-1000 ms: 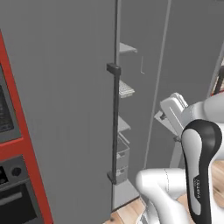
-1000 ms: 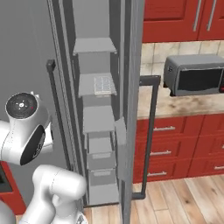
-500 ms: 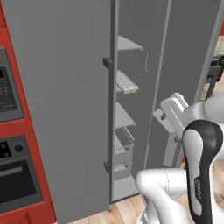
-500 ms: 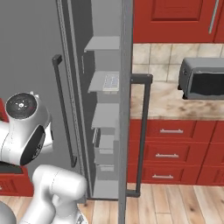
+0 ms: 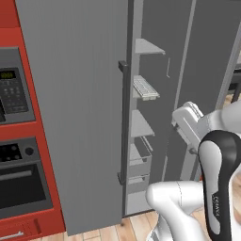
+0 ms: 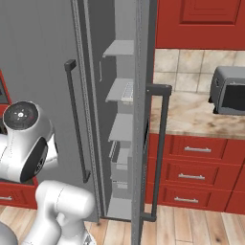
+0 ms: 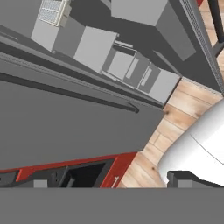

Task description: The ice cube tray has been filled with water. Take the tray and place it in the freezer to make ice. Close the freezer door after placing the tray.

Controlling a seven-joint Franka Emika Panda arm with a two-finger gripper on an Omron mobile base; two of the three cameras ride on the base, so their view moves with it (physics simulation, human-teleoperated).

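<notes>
Gripper (image 7: 107,183): jaws spread wide, nothing between them. Two dark finger tips (image 7: 186,178) rise at the bottom of the hand view, well apart from each other. In the left base view the hand itself is hard to make out among the white arm links, so its exact pose is uncertain.

Ice cube tray (image 5: 145,88): lies flat on a shelf inside the freezer (image 6: 125,91), second shelf from the top. Well apart from the gripper, at the far upper left corner of the hand view (image 7: 51,11), beyond the door edge. Not touched by either finger.

Freezer door (image 6: 144,119): stands open, seen edge-on in the right base view, dark bar handle (image 6: 161,143) on its outer face. Gripper clear of the door and handle.

Shelves and drawers inside the freezer lie ahead of the gripper. Red cabinets with built-in oven (image 5: 19,155) to the left of the fridge; wood floor (image 7: 183,109) below.
</notes>
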